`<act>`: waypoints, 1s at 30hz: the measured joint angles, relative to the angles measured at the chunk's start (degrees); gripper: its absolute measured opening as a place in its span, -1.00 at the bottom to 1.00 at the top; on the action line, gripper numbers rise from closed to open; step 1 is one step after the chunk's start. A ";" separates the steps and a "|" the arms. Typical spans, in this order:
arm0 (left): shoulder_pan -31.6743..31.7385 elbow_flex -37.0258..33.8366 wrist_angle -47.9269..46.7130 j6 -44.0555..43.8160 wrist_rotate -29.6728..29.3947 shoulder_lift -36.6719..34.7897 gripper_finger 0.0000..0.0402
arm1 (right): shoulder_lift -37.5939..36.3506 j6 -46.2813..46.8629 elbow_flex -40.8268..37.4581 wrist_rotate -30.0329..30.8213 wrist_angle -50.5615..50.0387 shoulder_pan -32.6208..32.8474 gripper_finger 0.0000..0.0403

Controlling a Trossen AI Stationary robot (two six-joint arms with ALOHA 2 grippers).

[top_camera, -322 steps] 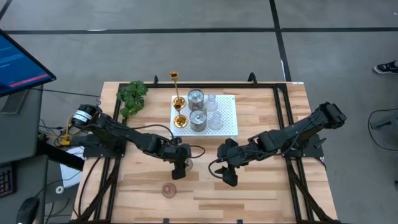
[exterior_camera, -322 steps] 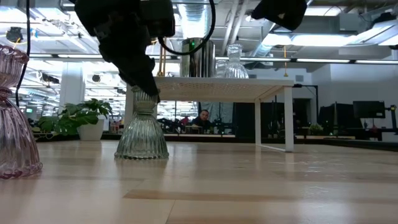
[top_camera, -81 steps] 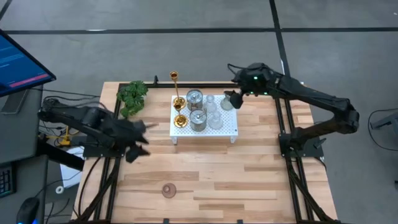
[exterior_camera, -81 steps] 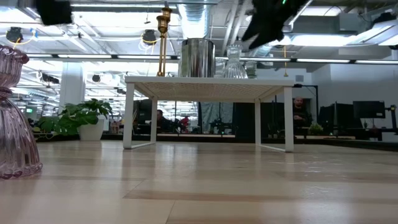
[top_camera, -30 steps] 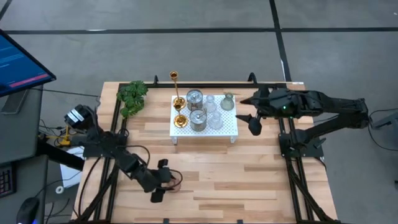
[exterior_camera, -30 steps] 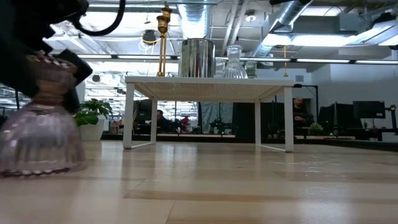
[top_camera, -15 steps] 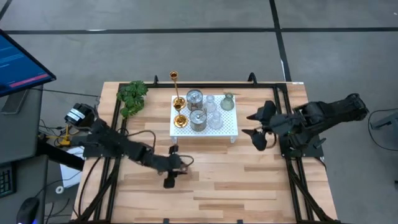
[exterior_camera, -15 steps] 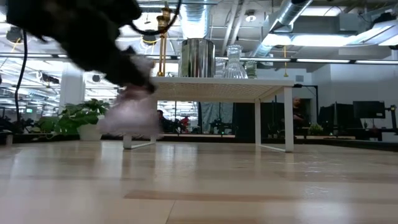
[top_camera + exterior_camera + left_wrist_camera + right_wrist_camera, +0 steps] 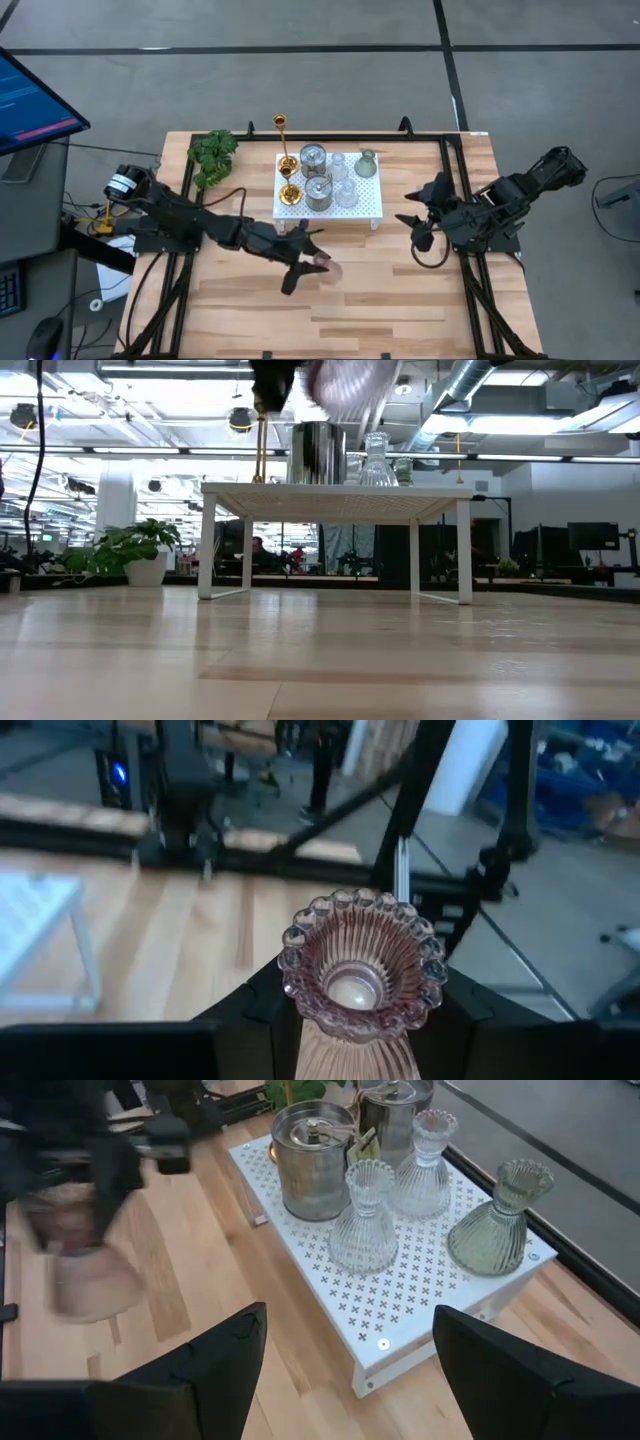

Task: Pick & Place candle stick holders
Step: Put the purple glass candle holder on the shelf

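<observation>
My left gripper (image 9: pixel 308 257) is shut on the pinkish glass holder (image 9: pixel 326 268), in mid-air in front of the white stand (image 9: pixel 372 208). In the low view the holder (image 9: pixel 350 385) is blurred, higher than the stand top. On the stand rest two gold holders (image 9: pixel 290 192), two silvery cups (image 9: pixel 319 192), clear glass holders (image 9: pixel 346 193) and the greenish one (image 9: pixel 366 163). The tall gold holder (image 9: pixel 281 135) stands at its far left. My right gripper (image 9: pixel 420 228) is open and empty, right of the stand. My left gripper pinches the pinkish holder between its two fingers (image 9: pixel 262 1010), at the narrow part (image 9: pixel 345 1042) just below the scalloped rim (image 9: pixel 362 965). The fingers come from the table's left, slanting down. The holder is lifted clear of the table, its mouth toward the wrist camera.
A green leafy plant (image 9: pixel 212 155) sits at the far left of the table. Bare wood lies in front of the stand (image 9: pixel 400 300). A monitor (image 9: pixel 30 100) stands off the table's left. In the right wrist view the stand (image 9: pixel 420 1295) is straight ahead.
My left gripper has lifted the pinkish holder off the table's near left part and carried it up and toward the right, to in front of the stand. My right gripper, open throughout, has drawn back from the stand toward the near and right edges.
</observation>
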 joint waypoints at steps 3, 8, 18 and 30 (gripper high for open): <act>-0.77 4.41 -3.06 0.62 -4.73 0.00 -0.33 | 0.00 0.44 0.00 0.80 -0.02 -0.01 0.37; -0.70 10.72 -8.08 4.05 -14.19 0.80 -0.33 | 0.00 3.71 0.00 -0.12 -3.23 1.46 0.37; 2.75 23.77 -8.20 4.72 -19.49 10.92 -0.33 | -0.25 -4.09 0.00 2.59 -4.55 5.38 0.37; 3.53 42.37 -12.37 13.56 -39.96 23.75 -0.33 | -9.77 10.62 -0.02 2.31 -13.93 15.67 0.37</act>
